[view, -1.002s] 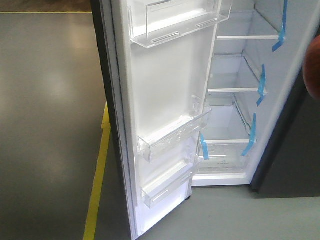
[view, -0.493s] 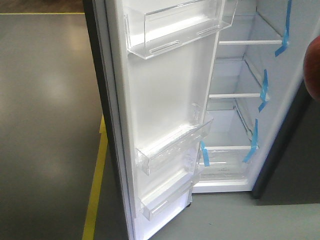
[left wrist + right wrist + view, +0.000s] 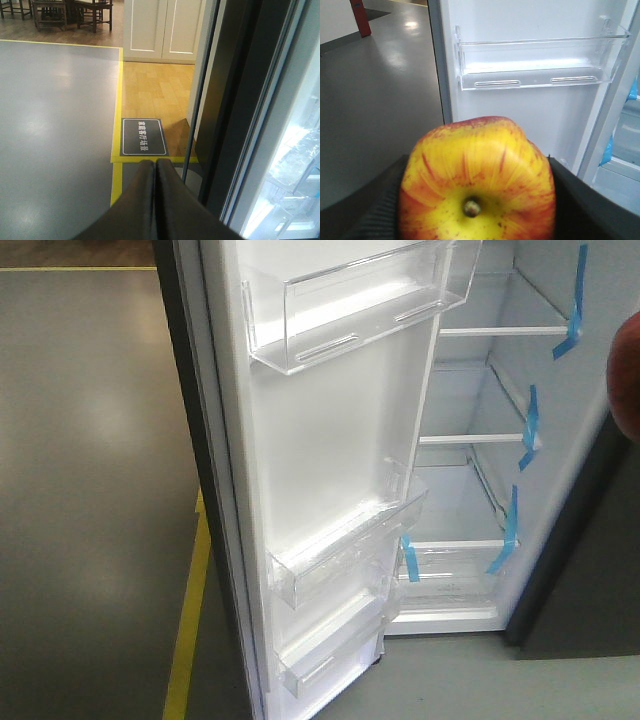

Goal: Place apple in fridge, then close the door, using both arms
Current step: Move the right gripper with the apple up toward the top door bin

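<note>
Exterior front-facing view: we found the fridge [image 3: 470,490] open and the apple not yet inside.
Its white shelves carried blue tape strips [image 3: 528,425] along their right ends. The door [image 3: 330,440] stood swung wide, its white liner and clear bins [image 3: 350,310] facing us, with a yellow floor line [image 3: 188,620] beside it. The apple [image 3: 477,180] was outside the fridge, in the air before the door's upper bin. It was pinched in the right gripper [image 3: 477,200], dark fingers [image 3: 580,200] against both its sides. The left gripper [image 3: 156,172] hung above the floor near the door's outer face, fingers pressed together on nothing.
</note>
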